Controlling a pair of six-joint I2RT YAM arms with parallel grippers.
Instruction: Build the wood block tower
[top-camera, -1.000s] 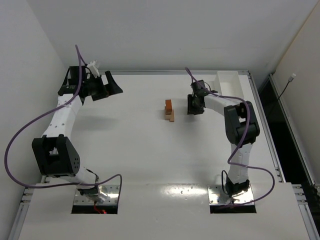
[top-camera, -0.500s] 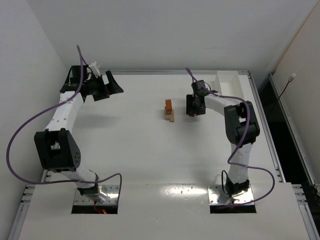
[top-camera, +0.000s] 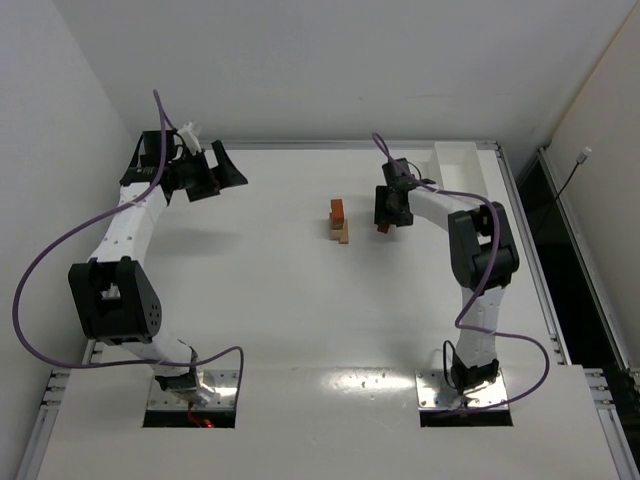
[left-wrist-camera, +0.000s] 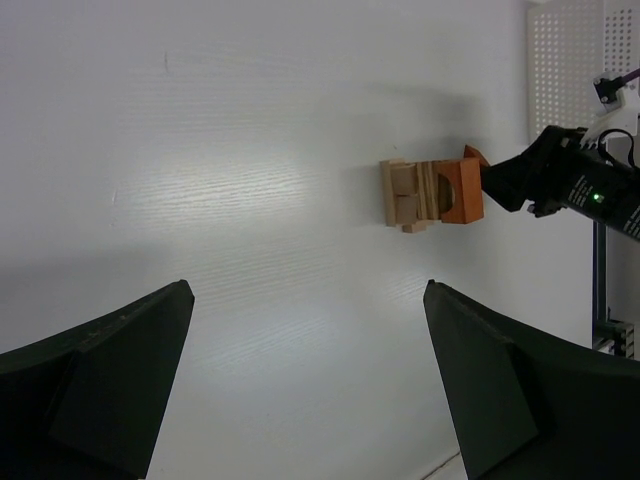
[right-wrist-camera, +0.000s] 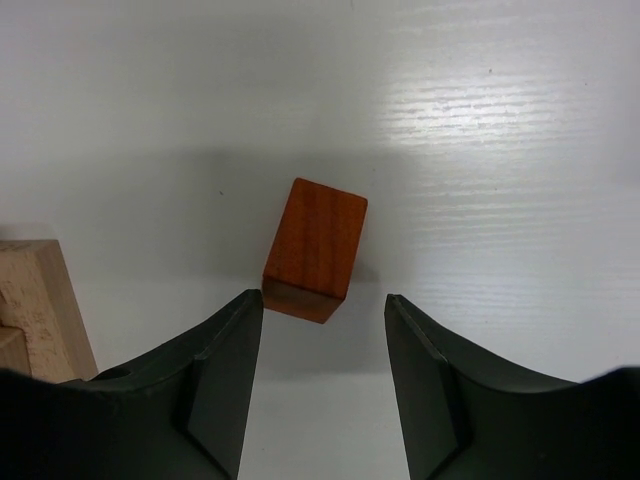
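Note:
The tower (top-camera: 340, 222) stands mid-table: tan blocks with an orange piece on top. In the left wrist view it shows as tan blocks (left-wrist-camera: 410, 193) with an orange arch piece (left-wrist-camera: 460, 192). A loose reddish-brown block (right-wrist-camera: 315, 248) lies flat on the table to the right of the tower, and shows small in the top view (top-camera: 383, 228). My right gripper (right-wrist-camera: 322, 298) is open, its fingertips just short of either side of this block's near end. A tan block (right-wrist-camera: 35, 305) sits at that view's left edge. My left gripper (top-camera: 215, 172) is open and empty at the far left, also seen in its wrist view (left-wrist-camera: 308, 288).
A white tray (top-camera: 455, 165) stands at the back right, behind the right arm. The tray is perforated. Walls close off the left and back sides.
My right gripper has shifted slightly, so the reddish-brown block now shows beside it in the top view. The left arm's elbow shifted a little. The tower has not moved.

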